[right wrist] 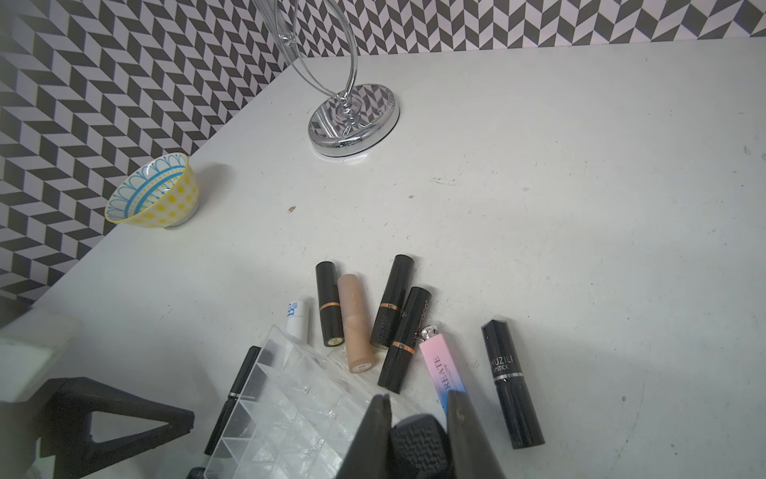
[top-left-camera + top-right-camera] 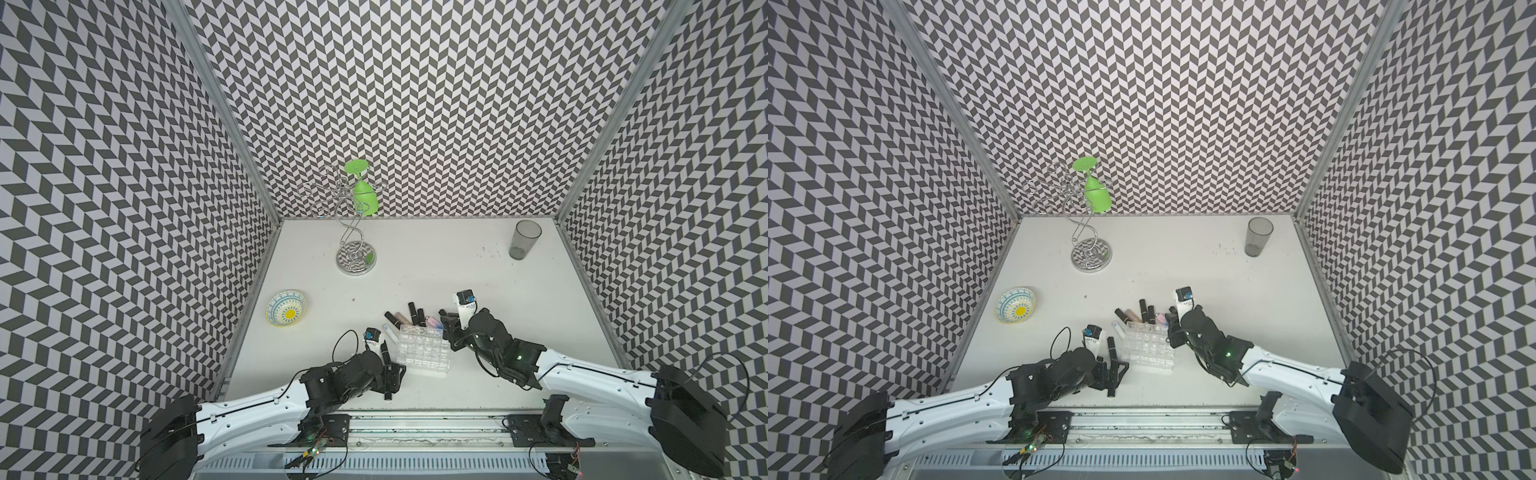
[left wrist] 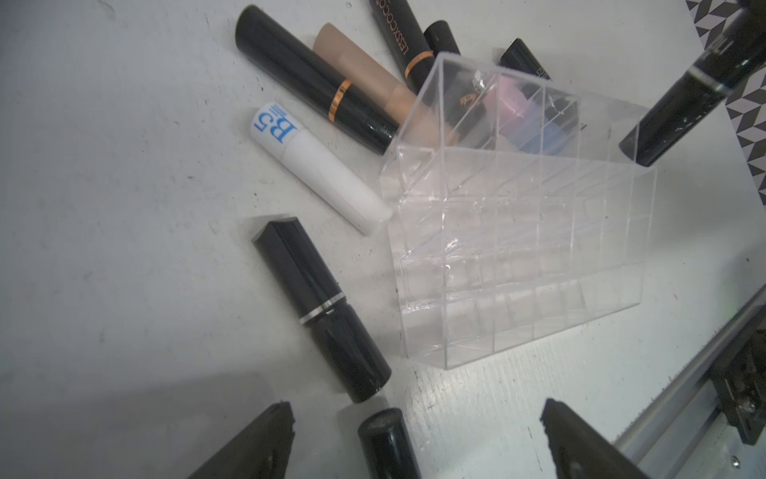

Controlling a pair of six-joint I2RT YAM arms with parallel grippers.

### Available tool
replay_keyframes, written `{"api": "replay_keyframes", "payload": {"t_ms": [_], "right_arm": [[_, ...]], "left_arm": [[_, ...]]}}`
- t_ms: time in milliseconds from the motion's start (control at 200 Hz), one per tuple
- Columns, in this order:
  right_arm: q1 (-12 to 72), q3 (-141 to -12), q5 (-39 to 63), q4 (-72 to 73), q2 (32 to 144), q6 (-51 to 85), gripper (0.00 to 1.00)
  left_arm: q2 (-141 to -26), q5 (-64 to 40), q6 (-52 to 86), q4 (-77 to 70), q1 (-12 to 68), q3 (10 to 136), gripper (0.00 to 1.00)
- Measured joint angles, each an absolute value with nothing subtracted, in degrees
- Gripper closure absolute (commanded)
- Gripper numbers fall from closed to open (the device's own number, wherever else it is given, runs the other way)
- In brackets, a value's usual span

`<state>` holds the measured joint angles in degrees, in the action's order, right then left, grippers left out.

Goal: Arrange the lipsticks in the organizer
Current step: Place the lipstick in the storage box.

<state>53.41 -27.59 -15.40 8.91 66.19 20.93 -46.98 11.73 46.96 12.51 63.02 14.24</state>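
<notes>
The clear organizer [image 2: 424, 365] [image 3: 518, 323] stands near the table's front, its cells empty. Several lipsticks [image 2: 411, 316] lie loose behind it: black tubes, a beige one [image 1: 356, 323], a pink one [image 1: 439, 365] and a white-capped one [image 3: 319, 166]. Another black lipstick [image 1: 512, 385] lies to the organizer's right. A black lipstick [image 3: 323, 307] lies along its left side. My left gripper [image 2: 391, 374] [image 3: 416, 414] is open, with the end of a further black lipstick [image 3: 385, 443] between its jaws, untouched. My right gripper [image 2: 444, 328] [image 1: 418, 396] hovers at the organizer's rear right corner, jaws close together, a black lipstick between them.
A chrome wire stand [image 2: 355, 257] holding a green glass [image 2: 365, 195] stands at the back left. A patterned bowl [image 2: 286, 308] sits by the left wall. A grey tumbler [image 2: 524, 239] stands at the back right. A metal rail [image 2: 415, 428] runs along the front edge.
</notes>
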Motion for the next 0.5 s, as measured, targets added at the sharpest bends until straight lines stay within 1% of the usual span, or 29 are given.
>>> {"api": "replay_keyframes", "payload": {"t_ms": [30, 210, 501], "right_arm": [[53.8, -27.6, -15.8, 9.1, 66.3, 20.8, 0.87], [54.8, -27.6, -17.9, 9.3, 66.3, 20.4, 0.86], [56.2, -27.2, -21.5, 11.8, 67.5, 18.0, 0.86]], "left_arm": [[-47.6, 11.7, 47.2, 12.5, 63.1, 14.3, 0.18], [-49.5, 11.9, 47.7, 12.7, 63.5, 14.1, 0.18], [-46.2, 11.9, 47.7, 13.0, 63.7, 13.7, 0.20]]}}
